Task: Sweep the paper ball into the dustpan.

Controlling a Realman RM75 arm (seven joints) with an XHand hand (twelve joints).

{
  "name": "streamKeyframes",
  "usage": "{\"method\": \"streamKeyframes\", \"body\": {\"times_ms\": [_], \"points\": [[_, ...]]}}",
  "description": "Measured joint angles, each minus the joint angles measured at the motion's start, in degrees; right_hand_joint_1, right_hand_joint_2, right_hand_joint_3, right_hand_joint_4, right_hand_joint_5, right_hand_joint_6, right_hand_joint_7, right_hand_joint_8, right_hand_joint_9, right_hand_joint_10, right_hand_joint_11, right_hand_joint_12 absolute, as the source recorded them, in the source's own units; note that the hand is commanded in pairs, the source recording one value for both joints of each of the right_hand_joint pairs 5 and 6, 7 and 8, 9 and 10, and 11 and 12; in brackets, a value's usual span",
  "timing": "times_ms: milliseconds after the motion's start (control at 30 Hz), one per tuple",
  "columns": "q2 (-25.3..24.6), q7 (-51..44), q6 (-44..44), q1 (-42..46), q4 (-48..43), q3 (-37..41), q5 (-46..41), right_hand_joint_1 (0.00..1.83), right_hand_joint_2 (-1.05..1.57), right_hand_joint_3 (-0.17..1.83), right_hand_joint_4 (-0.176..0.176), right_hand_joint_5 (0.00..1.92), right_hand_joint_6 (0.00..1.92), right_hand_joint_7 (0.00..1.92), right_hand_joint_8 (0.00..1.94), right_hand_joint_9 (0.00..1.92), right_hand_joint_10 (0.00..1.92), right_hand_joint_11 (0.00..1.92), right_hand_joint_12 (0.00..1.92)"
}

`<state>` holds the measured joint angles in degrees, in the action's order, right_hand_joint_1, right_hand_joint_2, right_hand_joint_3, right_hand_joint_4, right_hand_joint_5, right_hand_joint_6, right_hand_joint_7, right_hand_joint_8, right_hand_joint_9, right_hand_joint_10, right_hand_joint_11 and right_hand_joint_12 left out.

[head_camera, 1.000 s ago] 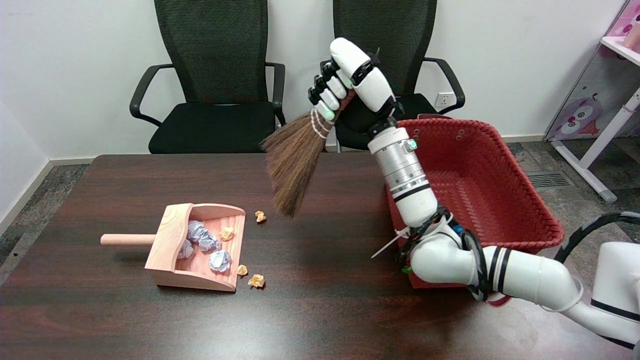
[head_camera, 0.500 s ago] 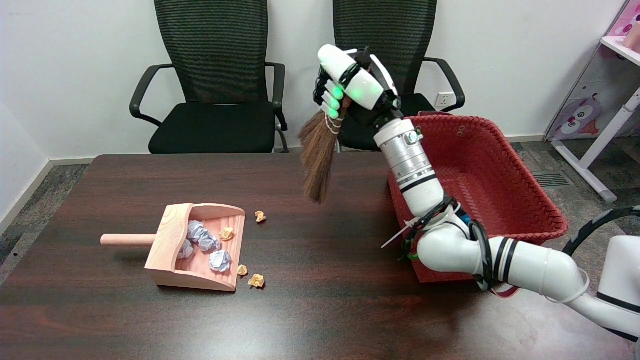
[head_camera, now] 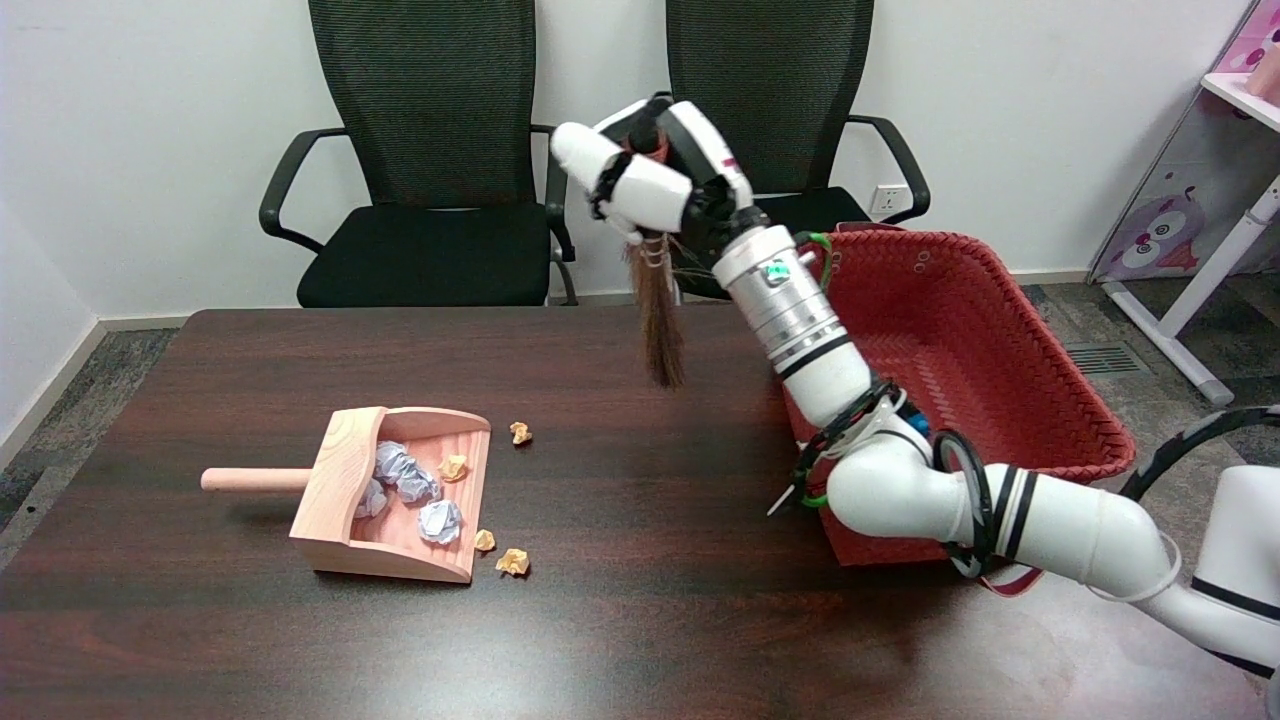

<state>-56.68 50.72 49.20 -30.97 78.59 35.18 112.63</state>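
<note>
Three small orange paper balls lay loose on the table (head_camera: 640,600) when I checked the head view: one (head_camera: 520,432) just beyond the far corner of the wooden dustpan's (head_camera: 345,520) mouth, and two (head_camera: 484,540) (head_camera: 513,562) close together just off its near corner, all on the bare wood outside the pan. Inside the dustpan I saw three pale crumpled balls (head_camera: 440,520) and one more orange ball (head_camera: 453,467); the pan itself sat toward the left half of the table with its round handle (head_camera: 255,480) pointing at the left edge. My right hand (head_camera: 650,180) was up in the air above the table's far edge, well apart from every ball and from the pan, its fingers wrapped tight around the top of a small straw broom (head_camera: 662,330). The broom hung nearly straight down from that grip, bristles clear of the tabletop. A red woven basket (head_camera: 1000,340) stood at the table's right edge, behind my forearm.
</note>
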Motion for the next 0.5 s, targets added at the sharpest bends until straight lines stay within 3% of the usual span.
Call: {"method": "streamKeyframes", "body": {"times_ms": [500], "points": [[-6.02, -15.8, -7.1, -2.04, 2.07, -1.49, -0.08, 0.92, 1.57, 0.68, 0.001, 1.92, 1.92, 1.92, 1.92, 1.92, 1.92, 1.92, 1.92]]}}
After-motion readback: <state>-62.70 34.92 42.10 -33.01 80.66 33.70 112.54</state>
